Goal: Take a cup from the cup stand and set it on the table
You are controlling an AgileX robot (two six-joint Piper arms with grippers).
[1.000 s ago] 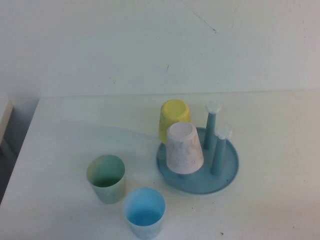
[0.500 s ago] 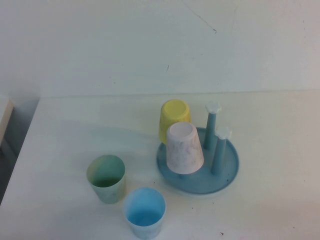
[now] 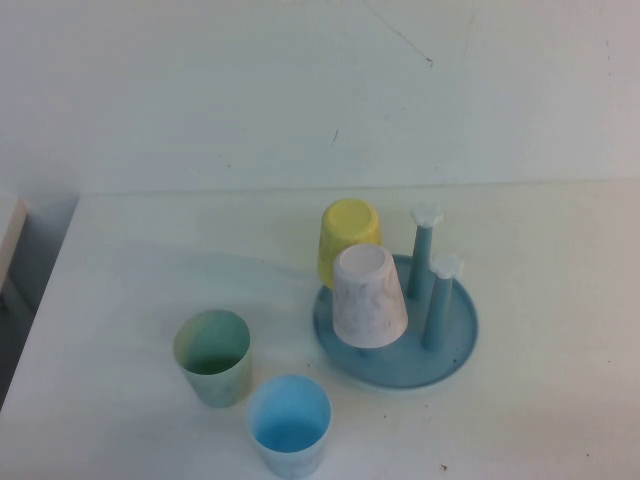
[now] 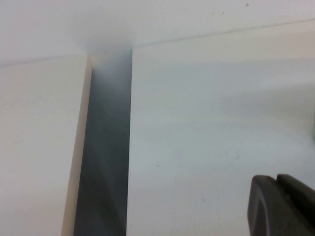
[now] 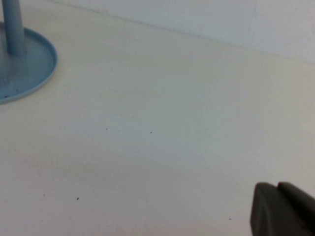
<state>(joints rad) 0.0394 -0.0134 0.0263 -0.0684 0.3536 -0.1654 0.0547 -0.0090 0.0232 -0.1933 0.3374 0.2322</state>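
Cup [image 3: 369, 297]: upside down on the cup stand [image 3: 455, 345], in front of the yellow cup [image 3: 348, 236].
Tabletop [image 3: 140, 290]: carries the stand.
Left gripper [image 4: 283, 206]: above bare tabletop, fingers closed.
Right gripper [image 5: 281, 209]: beside the stand, likewise closed.

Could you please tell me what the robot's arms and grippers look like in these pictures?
Very little of them shows. The high view has no arm in it. Each wrist view catches only a corner of its own gripper: the left gripper and the right gripper both appear as dark grey, matte, rounded blocks with a thin seam down the middle. No cables, markings or labels are visible.
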